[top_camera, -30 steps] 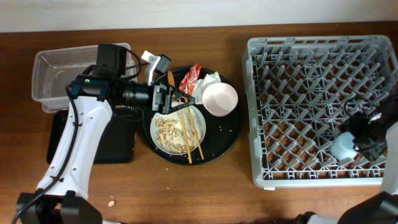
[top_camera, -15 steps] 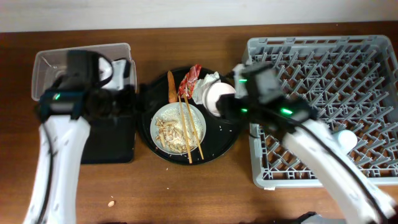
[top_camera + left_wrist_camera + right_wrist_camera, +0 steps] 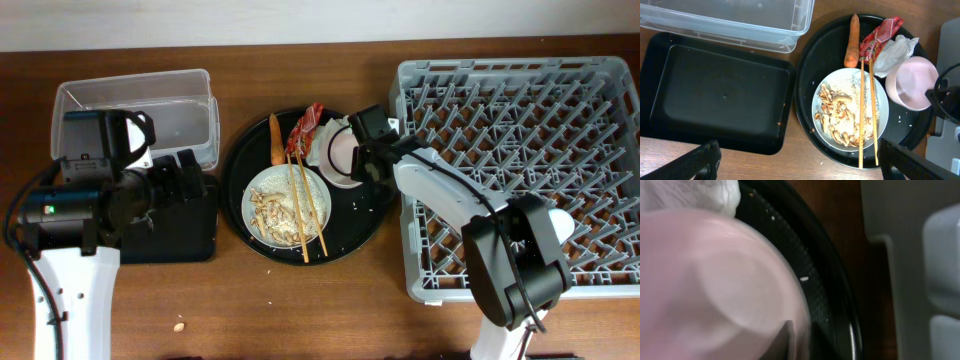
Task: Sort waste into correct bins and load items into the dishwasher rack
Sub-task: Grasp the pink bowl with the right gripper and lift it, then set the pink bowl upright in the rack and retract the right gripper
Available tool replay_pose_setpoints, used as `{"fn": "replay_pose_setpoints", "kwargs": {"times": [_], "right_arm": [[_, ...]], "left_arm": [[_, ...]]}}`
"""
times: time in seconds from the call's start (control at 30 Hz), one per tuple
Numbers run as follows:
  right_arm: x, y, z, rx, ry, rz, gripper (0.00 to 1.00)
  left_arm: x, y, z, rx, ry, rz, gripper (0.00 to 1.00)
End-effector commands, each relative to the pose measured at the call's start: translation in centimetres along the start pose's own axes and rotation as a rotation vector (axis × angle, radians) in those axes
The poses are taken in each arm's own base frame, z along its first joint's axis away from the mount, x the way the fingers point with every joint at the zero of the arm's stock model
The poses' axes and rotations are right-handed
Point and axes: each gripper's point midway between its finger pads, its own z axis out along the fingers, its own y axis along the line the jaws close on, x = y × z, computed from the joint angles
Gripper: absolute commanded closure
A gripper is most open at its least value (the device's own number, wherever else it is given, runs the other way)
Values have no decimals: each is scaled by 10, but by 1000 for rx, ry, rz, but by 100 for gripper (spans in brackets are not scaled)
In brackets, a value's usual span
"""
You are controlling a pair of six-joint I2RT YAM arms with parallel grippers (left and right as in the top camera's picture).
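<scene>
— Biggest thing first: the dishwasher rack. Its left wall stands between the pegs and the round black tray, so a low carry would knock the load against that wall.

— Any clash between the arms?

— Not as they stand. The left claw hangs spread wide and empty over the shallow black tray, well apart from the right one. If both reach into the round tray together, they could collide.

— And the pale plate-bowl?

— It is full of scraps and rice and sits just beside the small white bowl. A dropped bowl could land on it and scatter food over the desk.

— Is the bowl held?

— I cannot tell. The right claw is at its rim, on the side nearest the rack. The wrist view shows a dark fingertip on each side of the rim. A pinch on that smooth edge may slip or let the bowl swing.

— The crumpled napkin?

— It touches the bowl's far side and could be dragged along into the rack.

— Smallest?

— The chopsticks lie loose across the plate-bowl. One bump would roll them off.
</scene>
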Motion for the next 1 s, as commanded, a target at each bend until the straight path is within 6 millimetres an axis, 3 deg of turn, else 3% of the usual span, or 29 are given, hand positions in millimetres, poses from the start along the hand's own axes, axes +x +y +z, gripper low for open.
{"fn": "replay_pose_setpoints", "kwargs": {"times": [0.0, 0.1, 0.17, 0.23, 0.27, 0.37, 0.43, 0.53, 0.63, 0.7, 0.87, 0.9, 0.97], "right_arm": [[-16, 3, -27, -28, -53, 15, 96], [-39, 7, -78, -82, -151, 29, 96], [-55, 3, -126, -110, -250, 6, 96], [-65, -11, -166, -84, -344, -11, 96], [-70, -28, -189, -22, -406, -8, 96], [-76, -132, -266, 460, -624, 105, 96], [-68, -194, -301, 794, -666, 164, 96], [-65, -240, -300, 947, -611, 235, 96], [-65, -289, -286, 1085, -516, 292, 96], [-70, -312, -266, 1143, -438, 280, 96], [-77, -318, -201, 1178, -269, 132, 96], [-80, -318, -180, 1197, -207, 52, 96], [-83, -315, -169, 1220, -172, -11, 96]], "left_arm": [[-4, 2, -5, -10, -23, -11, 1], [-4, 2, -5, -10, -23, -11, 1], [-4, 2, -5, -10, -23, -11, 1], [-4, 2, -5, -10, -23, -11, 1], [-4, 2, -5, -10, -23, -11, 1], [-4, 2, -5, -10, -23, -11, 1], [-4, 2, -5, -10, -23, -11, 1], [-4, 2, -5, -10, -23, -11, 1], [-4, 2, -5, -10, -23, -11, 1], [-4, 2, -5, -10, -23, -11, 1], [-4, 2, -5, -10, -23, -11, 1], [-4, 2, -5, -10, -23, -11, 1], [-4, 2, -5, -10, -23, -11, 1]]}}
